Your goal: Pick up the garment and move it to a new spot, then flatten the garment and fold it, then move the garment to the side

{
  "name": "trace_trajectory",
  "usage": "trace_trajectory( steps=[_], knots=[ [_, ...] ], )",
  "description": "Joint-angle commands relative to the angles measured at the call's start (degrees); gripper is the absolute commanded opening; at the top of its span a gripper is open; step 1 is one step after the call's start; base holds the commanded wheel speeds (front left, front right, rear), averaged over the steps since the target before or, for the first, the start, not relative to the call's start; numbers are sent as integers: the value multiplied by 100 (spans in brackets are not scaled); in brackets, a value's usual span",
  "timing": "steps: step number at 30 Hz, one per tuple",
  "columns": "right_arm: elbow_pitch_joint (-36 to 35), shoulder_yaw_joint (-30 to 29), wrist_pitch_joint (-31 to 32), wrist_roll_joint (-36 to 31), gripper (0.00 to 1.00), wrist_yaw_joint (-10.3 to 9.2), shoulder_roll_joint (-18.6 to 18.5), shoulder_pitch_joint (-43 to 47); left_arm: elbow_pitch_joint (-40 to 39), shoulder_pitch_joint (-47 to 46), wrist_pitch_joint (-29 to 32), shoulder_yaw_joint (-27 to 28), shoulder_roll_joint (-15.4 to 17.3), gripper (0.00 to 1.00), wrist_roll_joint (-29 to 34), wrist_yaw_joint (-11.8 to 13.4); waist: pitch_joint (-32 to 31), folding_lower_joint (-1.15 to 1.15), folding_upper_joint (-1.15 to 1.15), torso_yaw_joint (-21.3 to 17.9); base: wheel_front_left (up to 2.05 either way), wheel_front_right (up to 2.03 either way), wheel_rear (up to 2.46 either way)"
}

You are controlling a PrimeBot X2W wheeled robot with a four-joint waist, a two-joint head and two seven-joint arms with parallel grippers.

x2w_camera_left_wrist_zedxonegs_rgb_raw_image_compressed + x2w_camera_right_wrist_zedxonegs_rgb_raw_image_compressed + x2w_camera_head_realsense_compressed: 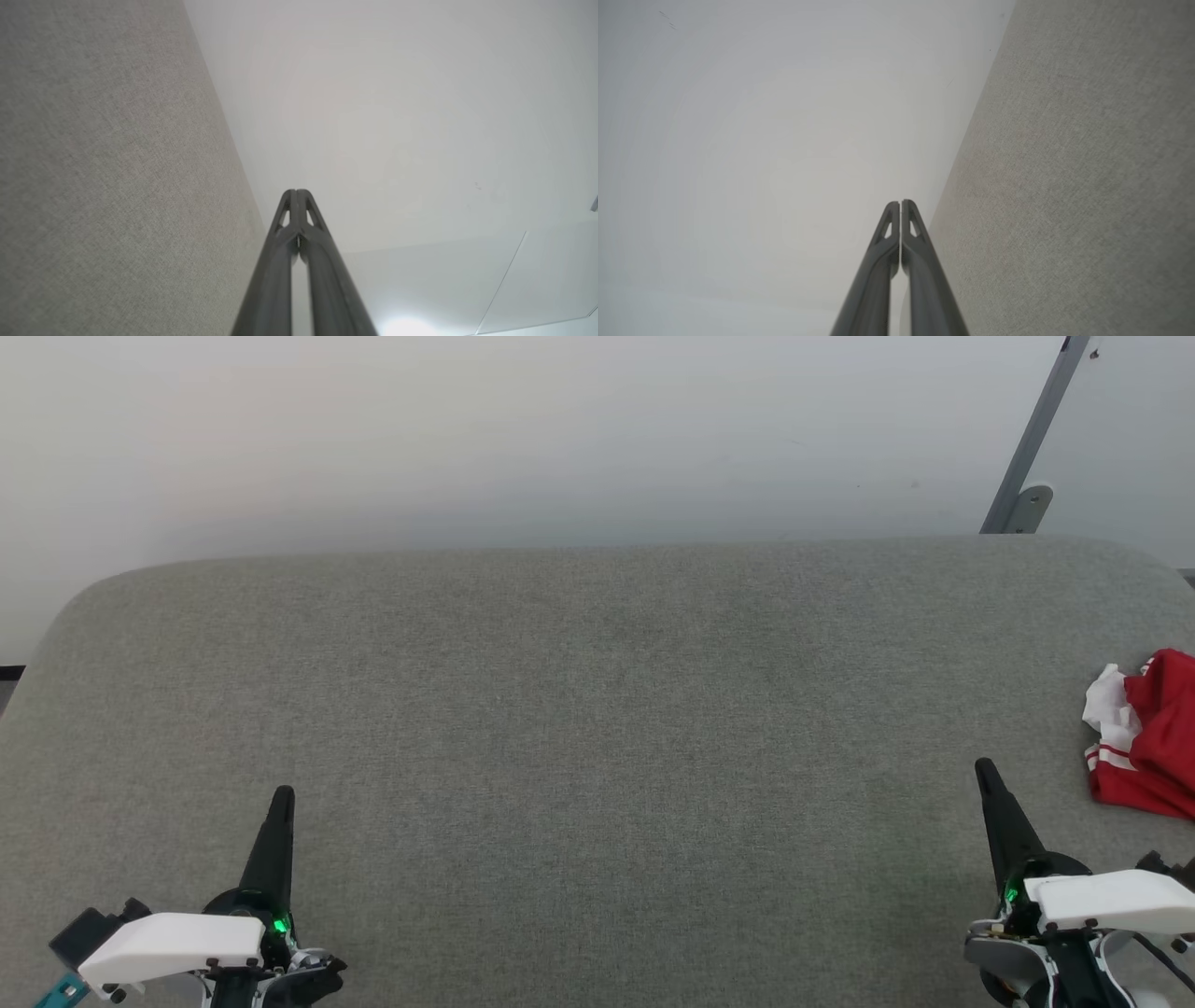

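At the far right edge of the grey woven-fabric tabletop (597, 709), the red thin-fabric basketball jersey with white, red-striped edging (1153, 737) lay bunched in a heap. The head view's border cut part of it off, so we could not tell its long axis or whether any fold held. We saw the right gripper (983, 767) near it, with the jersey lying ahead of its tips and to their right. The left gripper (283, 793) sat well apart, across the table. Both pairs of long dark fingers were pressed together on nothing. We judged the right arm the nearer for any reach. Such a heap at the side would suit a jersey awaiting carrying or one set aside. The wrist views showed the closed fingertips plainly against pale wall (420, 116) and grey cloth, while the head view showed the jersey.
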Motion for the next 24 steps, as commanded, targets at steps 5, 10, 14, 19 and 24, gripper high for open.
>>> trace_trajectory(
  steps=[5, 10, 14, 19, 24],
  knots=[
    [-7, -24, 80, 283, 0, 0, 31, -116, 33, -165, 90, 30, -15, 0, -278, -27, 14, 0, 0, 4, 0, 0, 0],
    [-3, -36, 137, 473, 0, 0, 44, -132, 67, -201, 151, 38, -37, 0, -472, -28, 28, 0, 0, 7, 0, 0, 0],
    [2, -45, 177, 625, 0, 0, 51, -163, 91, -258, 189, 43, -56, 0, -583, -28, 39, -1, 0, 9, 0, 0, 0],
    [5, -54, 240, 811, 0, -1, 61, -191, 123, -288, 242, 50, -75, 0, -766, -30, 53, -1, 0, 13, 0, 0, 0],
    [8, -61, 289, 980, 0, 0, 68, -211, 149, -346, 298, 56, -95, 0, -903, -31, 66, -1, 0, 16, 0, 0, 0]
  ],
)
